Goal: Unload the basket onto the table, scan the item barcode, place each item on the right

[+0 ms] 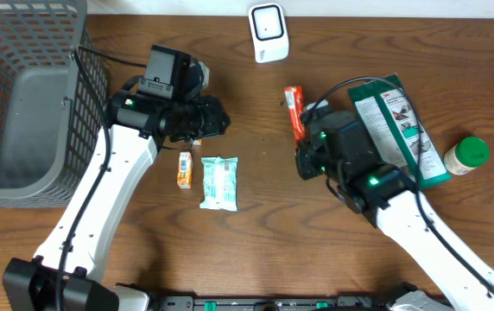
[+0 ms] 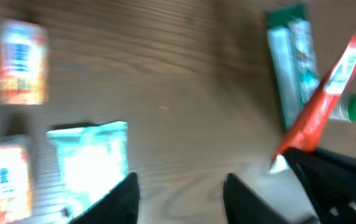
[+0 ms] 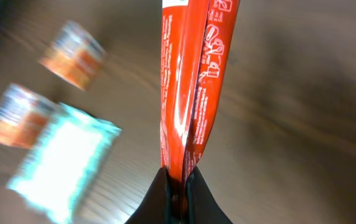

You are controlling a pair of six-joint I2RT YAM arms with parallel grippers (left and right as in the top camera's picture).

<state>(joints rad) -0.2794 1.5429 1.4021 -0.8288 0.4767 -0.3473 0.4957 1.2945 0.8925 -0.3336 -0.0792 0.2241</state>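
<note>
A long red packet [image 3: 193, 81] is pinched at its lower end by my right gripper [image 3: 179, 183], which is shut on it. From overhead the red packet [image 1: 294, 111] sticks out beyond the right gripper [image 1: 302, 145], toward the white barcode scanner [image 1: 268, 32] at the table's far edge. My left gripper [image 1: 217, 118] hovers left of centre. In the left wrist view its fingers [image 2: 125, 199] stand apart over bare wood, with nothing between them. Any barcode on the packet is too blurred to make out.
A teal wipes packet [image 1: 219, 183] and a small orange box [image 1: 184, 169] lie below the left gripper; the left wrist view shows another orange box [image 2: 21, 61]. A grey basket [image 1: 5, 52] fills the far left. A green package [image 1: 400, 127] and a green-lidded bottle [image 1: 465, 155] lie at the right.
</note>
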